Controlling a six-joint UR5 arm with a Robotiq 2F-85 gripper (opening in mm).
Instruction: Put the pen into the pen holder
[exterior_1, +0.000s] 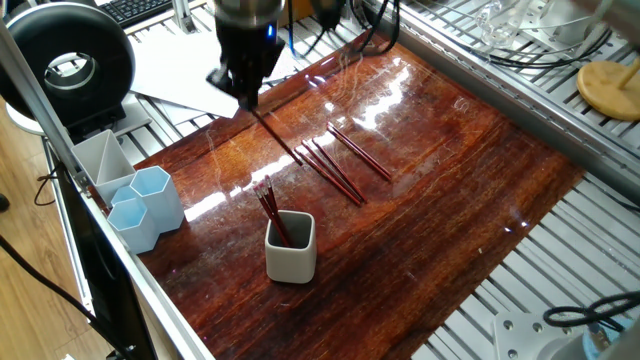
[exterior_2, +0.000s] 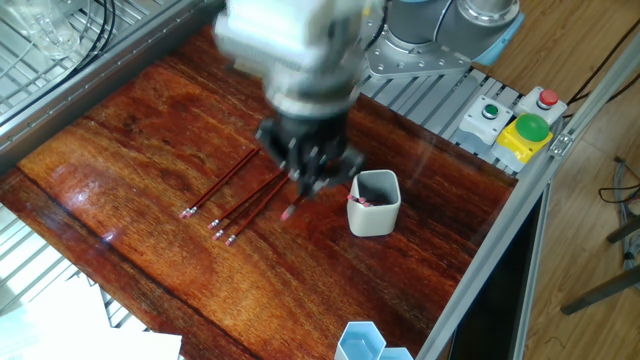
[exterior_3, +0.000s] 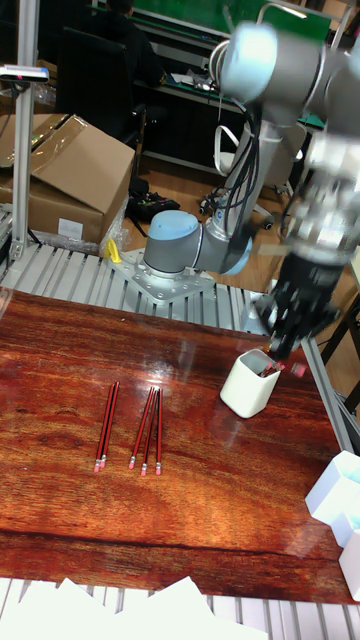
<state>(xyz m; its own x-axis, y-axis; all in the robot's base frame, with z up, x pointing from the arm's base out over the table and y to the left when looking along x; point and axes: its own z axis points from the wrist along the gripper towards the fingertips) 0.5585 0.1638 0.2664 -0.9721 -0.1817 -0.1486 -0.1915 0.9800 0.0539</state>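
Table (exterior_1: 470, 200): glossy red-brown wood, I see it ringed by metal slats.
Pen (exterior_1: 275, 138): slanting down from the gripper (exterior_1: 243, 92), clear of the table.
Gripper: closed narrow on the pen's top end.
Pen holder (exterior_1: 291, 248): near the left edge, well apart from the gripper, several pens inside.
Tall view: gripper (exterior_3: 283, 352) blurred just beside the holder (exterior_3: 248, 384).

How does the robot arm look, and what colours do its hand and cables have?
The arm has silver-grey tube segments with pale blue joint caps and stands on a grey ribbed base. A white ribbed collar sits above the black hand, which shows a small blue light. Black cables hang beside the wrist. The arm is motion-blurred, so no markings are readable.
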